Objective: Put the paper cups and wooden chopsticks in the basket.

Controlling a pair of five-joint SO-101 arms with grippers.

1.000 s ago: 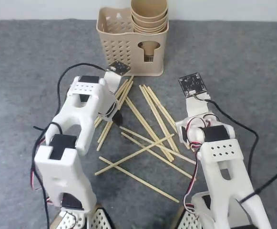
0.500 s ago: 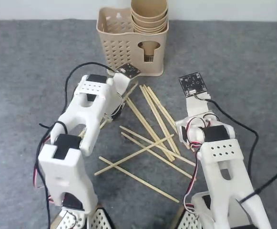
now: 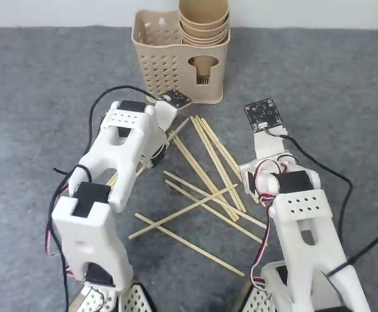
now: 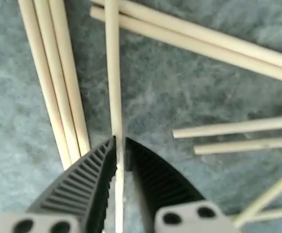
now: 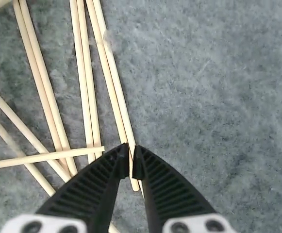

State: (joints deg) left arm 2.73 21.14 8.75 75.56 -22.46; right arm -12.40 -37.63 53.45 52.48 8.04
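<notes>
The brown paper cups [image 3: 203, 19] stand nested in one stack inside the beige basket [image 3: 162, 58]. The wooden chopsticks [image 3: 224, 193] lie flat on the grey carpet [image 3: 32, 97] before it, several crossing. My left gripper [image 4: 120, 143] is closed at one chopstick [image 4: 113, 73]; my right gripper [image 5: 131, 148] is shut above the chopsticks, empty.

Found no legible text, label, brand, number or sign in any view. Noted only tiny pale marks on the dark camera board [image 3: 264, 115] right of centre in the high view, and on the second camera board [image 3: 174, 97] just below the middle of the upper edge, too small to read.
</notes>
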